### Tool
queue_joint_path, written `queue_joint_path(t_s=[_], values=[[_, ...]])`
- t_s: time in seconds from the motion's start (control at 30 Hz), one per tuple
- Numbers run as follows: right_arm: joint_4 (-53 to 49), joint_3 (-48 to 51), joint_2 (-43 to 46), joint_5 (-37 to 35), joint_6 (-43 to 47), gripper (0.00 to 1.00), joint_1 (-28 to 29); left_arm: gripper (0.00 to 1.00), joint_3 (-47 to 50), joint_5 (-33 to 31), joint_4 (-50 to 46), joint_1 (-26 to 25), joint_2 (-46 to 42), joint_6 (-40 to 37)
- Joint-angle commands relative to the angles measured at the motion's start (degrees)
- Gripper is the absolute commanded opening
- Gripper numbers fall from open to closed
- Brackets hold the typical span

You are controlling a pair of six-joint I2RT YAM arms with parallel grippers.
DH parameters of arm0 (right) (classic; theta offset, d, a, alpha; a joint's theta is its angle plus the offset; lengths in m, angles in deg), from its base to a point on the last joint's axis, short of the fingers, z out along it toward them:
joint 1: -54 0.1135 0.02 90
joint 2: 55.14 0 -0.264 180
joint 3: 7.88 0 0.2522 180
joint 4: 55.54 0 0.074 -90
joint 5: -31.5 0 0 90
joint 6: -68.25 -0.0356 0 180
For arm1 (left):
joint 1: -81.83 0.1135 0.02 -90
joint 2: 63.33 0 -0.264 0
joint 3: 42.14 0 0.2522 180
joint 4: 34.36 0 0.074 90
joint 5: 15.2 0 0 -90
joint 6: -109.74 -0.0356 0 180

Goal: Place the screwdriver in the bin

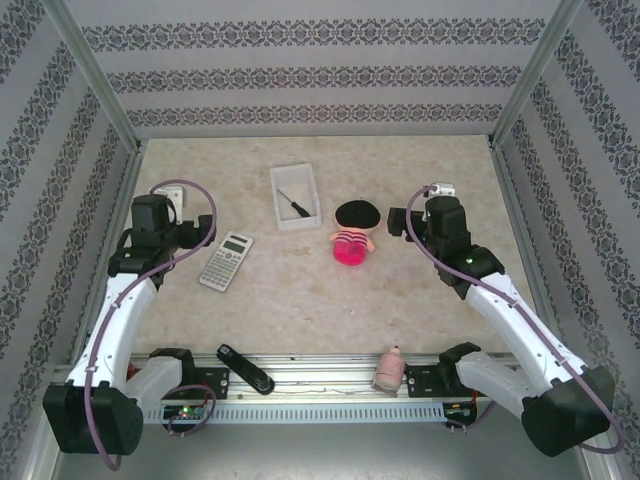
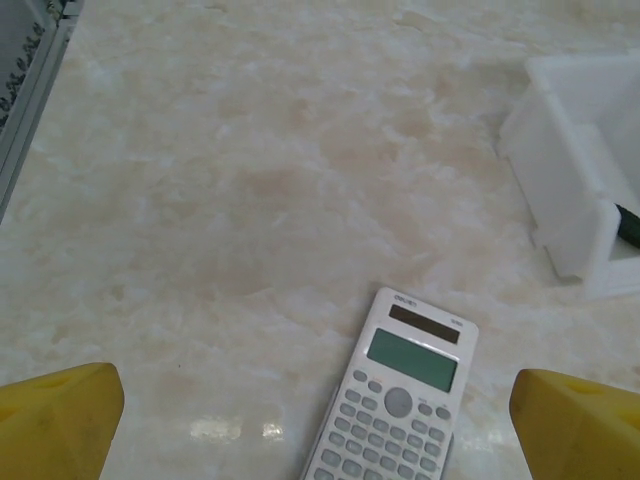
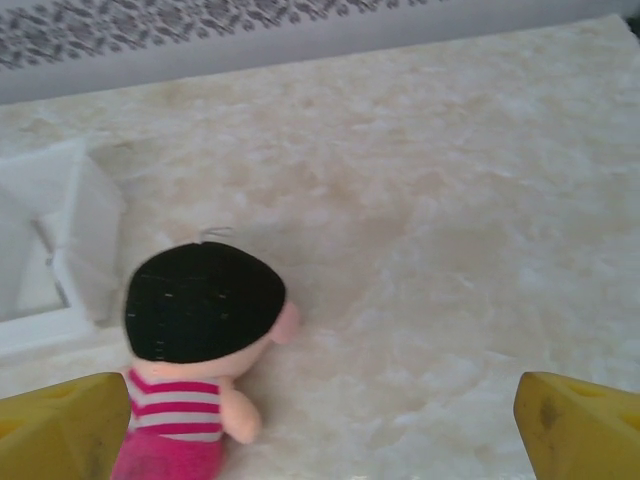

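The screwdriver, thin with a black handle, lies inside the white bin at the table's middle back. In the left wrist view the bin stands at the right edge, with a dark tip of the screwdriver peeking past its wall. My left gripper hovers open left of the bin, above the calculator, nothing between its yellow fingers. My right gripper is open to the right of the doll, its fingers spread wide and holding nothing. The bin's corner sits far left in the right wrist view.
A grey calculator lies near the left gripper. A doll with black hair and a pink striped body lies right of the bin. A black oblong device and a pink bottle rest at the near rail. Patterned walls enclose the table.
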Motion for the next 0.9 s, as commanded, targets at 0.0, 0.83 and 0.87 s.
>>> queue_joint_path(t_s=[0.0,0.83,0.87], values=[[6.37,4.36,2.24,-4.43,0.07,0.98,-1.24,0.99,3.66,-2.66,12.63,1.78,0.34,3.8],[32.78,19.46,-0.1,-8.22,13.72,0.98,-7.72,0.99,31.42,0.98,86.15,2.29,30.94,1.07],[34.68,20.44,-0.03,-8.04,14.09,0.98,-8.19,0.99,31.97,1.49,87.94,2.33,31.65,0.94]])
